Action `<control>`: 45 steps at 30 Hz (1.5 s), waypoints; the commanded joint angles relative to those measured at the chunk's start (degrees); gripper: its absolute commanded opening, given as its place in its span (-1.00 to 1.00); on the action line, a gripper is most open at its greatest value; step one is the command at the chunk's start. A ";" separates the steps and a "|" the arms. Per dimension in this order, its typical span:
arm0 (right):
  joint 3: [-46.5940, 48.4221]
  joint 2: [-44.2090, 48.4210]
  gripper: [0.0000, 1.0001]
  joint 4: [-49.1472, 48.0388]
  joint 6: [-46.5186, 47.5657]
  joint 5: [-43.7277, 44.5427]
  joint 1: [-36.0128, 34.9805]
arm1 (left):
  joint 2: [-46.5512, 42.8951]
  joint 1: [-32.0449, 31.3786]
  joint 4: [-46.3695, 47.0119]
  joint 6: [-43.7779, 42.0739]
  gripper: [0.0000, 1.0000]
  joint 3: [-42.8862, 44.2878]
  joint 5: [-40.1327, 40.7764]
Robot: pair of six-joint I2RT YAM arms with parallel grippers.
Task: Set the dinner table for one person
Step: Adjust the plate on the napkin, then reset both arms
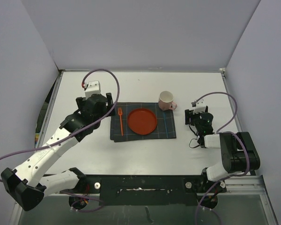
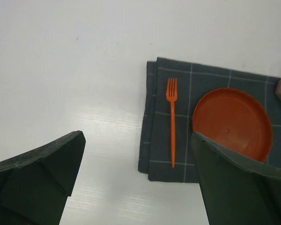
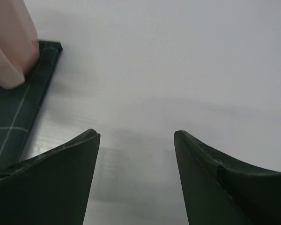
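White tabletop (image 1: 140, 84) carries the dark mat (image 1: 165, 127) at centre, marking one place. Left tool (image 2: 136, 135) hangs wide open and empty above the mat's left edge. Right tool (image 3: 136, 133) stands parted over bare tabletop, gripping nothing. Orange plate (image 1: 142, 121) sits mid-mat, pink cup (image 1: 166, 99) at the far right corner, and fork (image 1: 121, 121) left of the plate, looking diner-ready.

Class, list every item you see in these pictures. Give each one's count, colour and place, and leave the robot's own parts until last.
dinner table: 1, white, under everything
mat: 1, dark with pale grid lines, middle of the table
plate: 1, red-orange, centre of the mat
fork: 1, orange, on the mat left of the plate, tines pointing away from the arms
cup: 1, pale pink, at the mat's far right corner
cables: 2, purple, one looping off each arm
left gripper: 1, black, open, left of the mat
right gripper: 1, black, open, right of the mat
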State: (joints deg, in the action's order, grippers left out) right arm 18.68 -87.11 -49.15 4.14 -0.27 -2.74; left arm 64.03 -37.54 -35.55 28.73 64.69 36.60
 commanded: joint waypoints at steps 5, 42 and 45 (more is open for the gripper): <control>17.87 5.20 0.30 20.62 1.42 2.48 0.15 | -4.26 0.03 -8.27 4.69 0.96 -8.04 -0.78; 13.02 20.95 0.15 29.34 -1.31 -7.45 12.75 | -25.99 -0.26 33.21 -25.86 0.96 -40.17 4.65; 8.50 20.54 0.13 25.63 -3.68 -6.04 9.93 | -23.02 -0.21 34.32 -25.33 0.95 -40.09 4.84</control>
State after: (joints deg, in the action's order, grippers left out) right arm 30.33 -68.64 -10.96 1.26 -6.63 10.31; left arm 39.20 -37.76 -13.63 6.39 23.66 39.88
